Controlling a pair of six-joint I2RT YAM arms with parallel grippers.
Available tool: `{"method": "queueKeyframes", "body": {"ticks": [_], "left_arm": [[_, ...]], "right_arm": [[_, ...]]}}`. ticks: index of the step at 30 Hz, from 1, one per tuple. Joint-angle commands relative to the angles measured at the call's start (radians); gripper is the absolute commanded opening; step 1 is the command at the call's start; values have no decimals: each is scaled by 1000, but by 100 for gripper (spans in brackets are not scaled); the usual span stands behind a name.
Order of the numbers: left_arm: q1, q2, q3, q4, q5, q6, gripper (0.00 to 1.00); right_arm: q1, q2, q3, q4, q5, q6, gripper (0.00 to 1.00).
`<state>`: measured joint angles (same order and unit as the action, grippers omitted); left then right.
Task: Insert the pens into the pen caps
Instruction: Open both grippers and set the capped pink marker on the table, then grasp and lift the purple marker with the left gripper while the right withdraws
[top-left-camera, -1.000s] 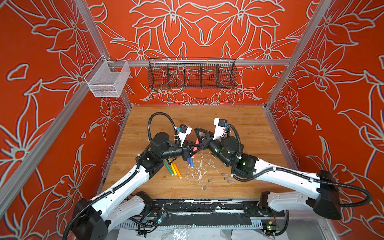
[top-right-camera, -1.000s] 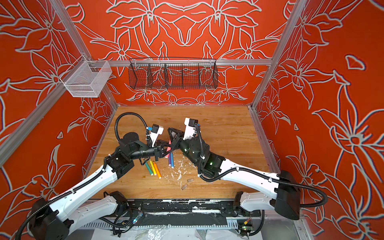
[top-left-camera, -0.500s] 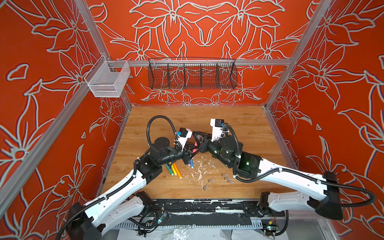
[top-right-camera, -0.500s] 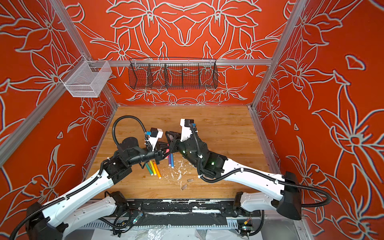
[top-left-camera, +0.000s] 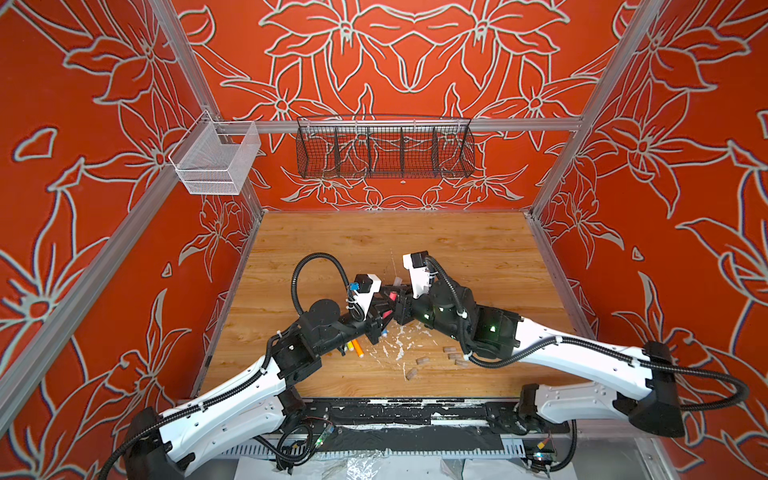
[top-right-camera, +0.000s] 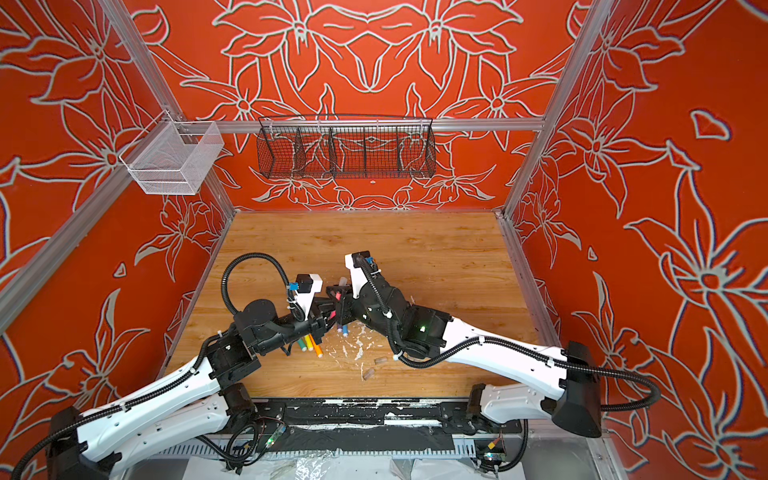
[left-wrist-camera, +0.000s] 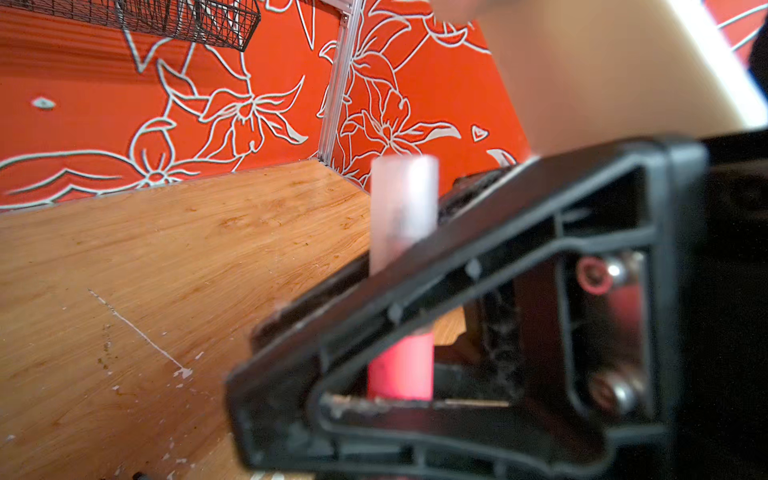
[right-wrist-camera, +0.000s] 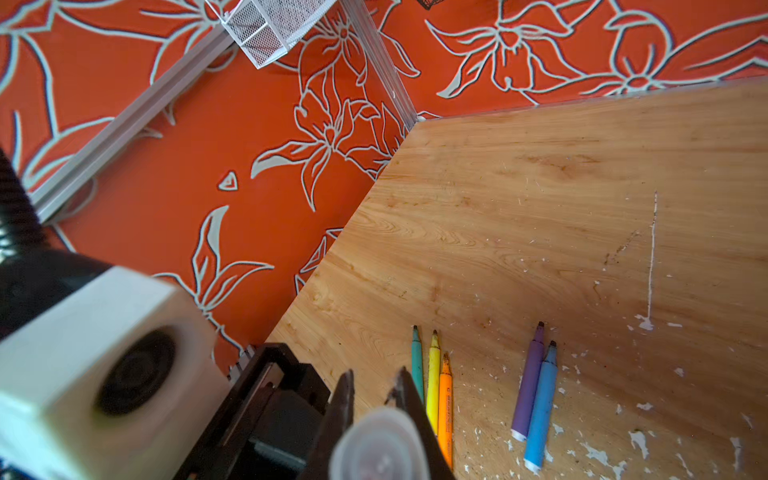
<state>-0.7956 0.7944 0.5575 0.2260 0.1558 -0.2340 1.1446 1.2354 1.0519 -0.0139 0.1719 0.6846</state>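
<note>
Loose pen caps (top-left-camera: 423, 360) lie on the bench (top-left-camera: 374, 249), right of the orange pen (top-right-camera: 316, 350) and slightly nearer. Beyond and above the orange pen, the left pincer (top-left-camera: 385, 306) clamps the pink pen (left-wrist-camera: 401, 365), and the right pincer (right-wrist-camera: 372, 382) clamps a single pen cap (right-wrist-camera: 378, 446).

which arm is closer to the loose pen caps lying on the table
Right. The right arm runs close beside the loose pen caps. The left arm is further off on their other side, above the pens lying on the table.
</note>
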Motion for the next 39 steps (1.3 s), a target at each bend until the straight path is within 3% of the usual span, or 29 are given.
{"method": "queueKeyframes", "body": {"ticks": [1,2,4,6,8,12,15,19,22,27,39], "left_arm": [[13,7,84,25,-180,-62,12],[13,11,105,-25,-200,-83,36],[13,9,128,-132,-246,-146,68],[13,-6,110,-188,-294,-239,88],[13,-22,97,-278,-367,-345,96],[13,0,127,-486,-436,-426,91],[13,75,149,-580,-440,-469,86],[12,275,220,-719,-487,-519,75],[13,422,264,-748,-479,-527,63],[13,602,333,-789,-483,-543,52],[13,782,396,-766,-487,-533,45]], "right_arm": [[32,-13,7,-117,-68,33,0],[16,-19,16,-162,-39,24,0],[-47,-33,17,-234,-8,18,0],[-146,-43,0,-290,-13,18,0],[-261,-32,-6,-334,-61,3,0],[-439,68,2,-388,-230,-21,0],[-502,150,5,-405,-316,-35,0],[-521,237,27,-436,-320,-54,0],[-536,303,47,-471,-333,-68,0],[-564,388,59,-508,-342,-90,0],[-606,508,62,-505,-359,-117,6]]}}
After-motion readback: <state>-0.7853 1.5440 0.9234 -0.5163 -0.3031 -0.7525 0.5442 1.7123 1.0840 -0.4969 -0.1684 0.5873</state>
